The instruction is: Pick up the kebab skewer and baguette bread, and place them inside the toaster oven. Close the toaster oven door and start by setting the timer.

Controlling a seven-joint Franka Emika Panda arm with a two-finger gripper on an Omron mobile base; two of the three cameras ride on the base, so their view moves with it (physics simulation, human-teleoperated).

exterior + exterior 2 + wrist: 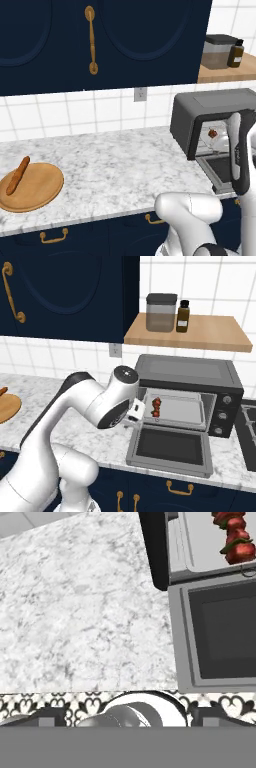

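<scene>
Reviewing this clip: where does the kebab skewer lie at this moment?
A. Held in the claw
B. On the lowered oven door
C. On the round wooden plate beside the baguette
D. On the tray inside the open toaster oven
D: the kebab skewer lies on the tray inside the toaster oven, whose door hangs open, while the baguette bread sits alone on the wooden plate.
</scene>
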